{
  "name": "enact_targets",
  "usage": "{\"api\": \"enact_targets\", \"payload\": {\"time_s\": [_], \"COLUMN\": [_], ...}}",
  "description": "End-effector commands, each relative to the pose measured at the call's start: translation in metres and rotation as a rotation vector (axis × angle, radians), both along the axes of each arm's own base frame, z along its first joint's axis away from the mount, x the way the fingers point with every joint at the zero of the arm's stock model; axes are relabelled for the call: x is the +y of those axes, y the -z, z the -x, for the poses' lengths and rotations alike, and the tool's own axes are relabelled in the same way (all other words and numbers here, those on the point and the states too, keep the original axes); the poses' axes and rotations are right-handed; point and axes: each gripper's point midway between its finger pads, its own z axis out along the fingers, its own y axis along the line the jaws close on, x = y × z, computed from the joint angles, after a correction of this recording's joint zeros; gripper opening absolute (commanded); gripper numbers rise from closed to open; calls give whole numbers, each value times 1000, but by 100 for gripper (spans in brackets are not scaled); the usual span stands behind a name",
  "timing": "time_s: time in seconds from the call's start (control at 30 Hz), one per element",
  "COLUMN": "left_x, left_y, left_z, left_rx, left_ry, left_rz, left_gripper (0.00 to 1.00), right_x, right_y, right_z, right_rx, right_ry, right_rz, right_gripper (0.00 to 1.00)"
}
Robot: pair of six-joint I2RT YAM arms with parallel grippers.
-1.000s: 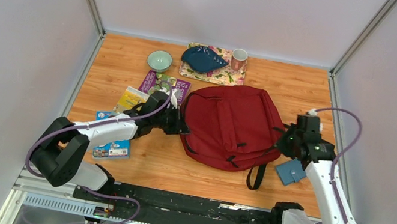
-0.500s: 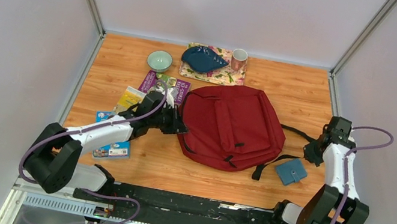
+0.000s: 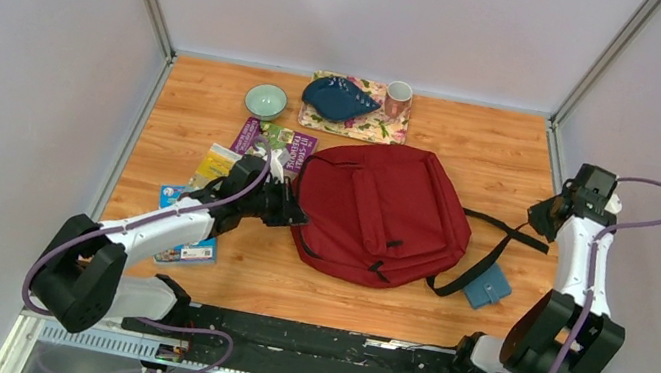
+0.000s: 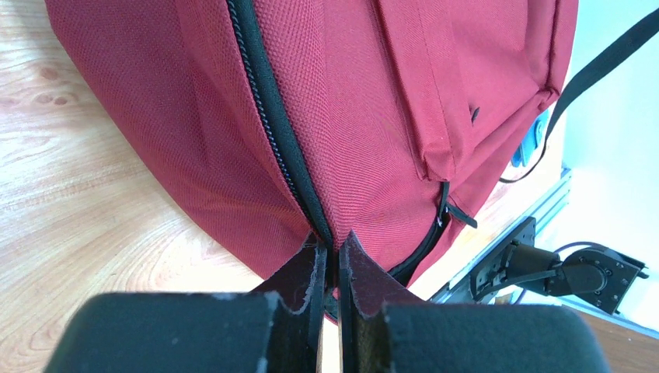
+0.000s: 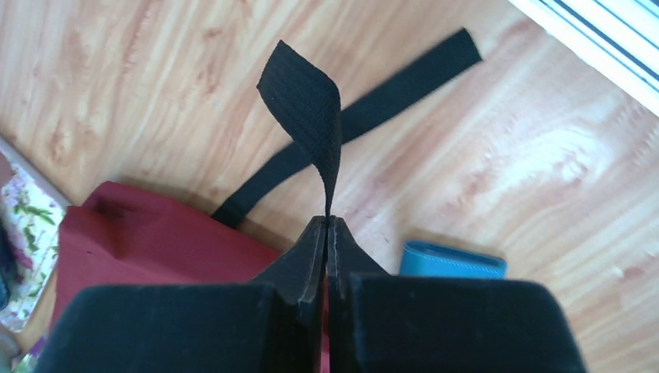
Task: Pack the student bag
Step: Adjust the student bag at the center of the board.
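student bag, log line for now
student bag: lying on table | left gripper: shut on zipper | right gripper: shut on black strap

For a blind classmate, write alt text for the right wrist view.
The right gripper, jaws shut, pinches a black strap above the wooden table. The dark red student bag lies lower left, a blue wallet lower right.

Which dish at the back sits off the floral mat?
The pale green bowl, on the bare table; the blue dish and pink cup rest on the mat.
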Motion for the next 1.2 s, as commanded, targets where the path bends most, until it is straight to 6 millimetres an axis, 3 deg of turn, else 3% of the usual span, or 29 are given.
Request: {"api": "enact_targets", "payload": {"time_s": [0.0, 0.07, 0.1, 0.13, 0.2, 0.27, 0.47, 0.6, 0.67, 0.77, 0.97, 1.17], "left_x": [-1, -1, -2, -2, -4, -4, -5, -4, -3, -2, 6, 11], "left_y": [-18, -18, -18, -18, -20, -21, -20, -17, -13, -6, 14, 33], "left_z": [-6, -7, -6, -7, -6, -6, -5, -2, 0, 4, 17, 29], "left_rx": [-56, -55, -52, -53, -50, -50, -41, -31, -22, -5, 41, 85], "left_ry": [-4, -3, -3, -4, 0, -1, -1, 0, -1, 4, 9, 16], "left_rz": [38, 41, 46, 50, 60, 65, 72, 71, 68, 63, 31, 10], "left_gripper": [5, 5, 6, 6, 8, 9, 18, 23, 24, 24, 25, 25], "right_x": [9, 18, 23, 25, 35, 46, 77, 131, 166, 195, 225, 243], "right_y": [-7, 2, 3, 4, 1, -3, -35, -42, -32, -9, 18, 43], "right_z": [-29, -28, -27, -27, -23, -17, 11, 39, 58, 85, 115, 125], "right_rx": [-50, -32, -36, -43, -60, -56, -127, -147, -137, -94, -65, 26], "right_ry": [-105, -143, -162, -172, -198, -228, -294, -430, -483, -477, -471, -476], "right_rz": [-60, -100, -124, -127, -149, -169, -164, -277, -357, -434, -584, -604], "right_gripper": [5, 17, 33, 39, 62, 69, 70, 70, 70, 70, 69, 69]}}
